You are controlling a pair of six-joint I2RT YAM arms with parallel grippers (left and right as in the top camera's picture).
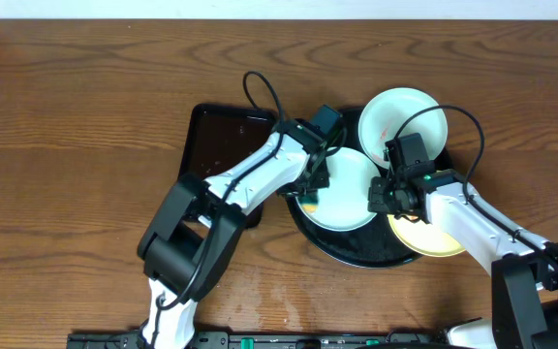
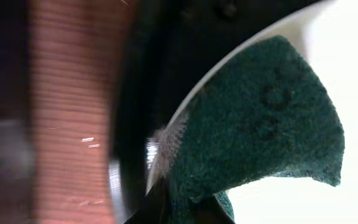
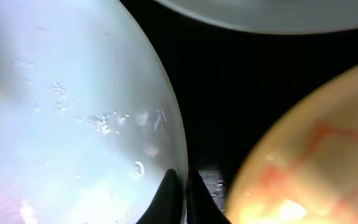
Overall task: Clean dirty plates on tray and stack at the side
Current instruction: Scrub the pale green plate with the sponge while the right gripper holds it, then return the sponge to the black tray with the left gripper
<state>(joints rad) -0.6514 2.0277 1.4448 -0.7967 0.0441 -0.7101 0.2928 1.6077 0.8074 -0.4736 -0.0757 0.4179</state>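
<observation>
- Just left of the round black tray point(image 1: 352, 250), a rectangular dark tray point(image 1: 223, 145) lies on the wooden table point(image 1: 76, 145).
- Over the round tray's left side, the left gripper point(image 1: 310, 186) clamps a green scouring pad point(image 2: 260, 118) just above the middle mint plate point(image 1: 347, 194).
- At the tray's centre, the right gripper point(image 3: 184, 177) pinches that plate's right rim, fingers nearly together.
- On the tray's far right sits a second mint plate point(image 1: 405, 118).
- A red-smeared yellow plate point(image 3: 309, 155) lies near right.

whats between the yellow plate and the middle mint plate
A strip of bare black tray, where the right gripper sits at the rim of the mint plate; the right wrist view shows it.
</observation>
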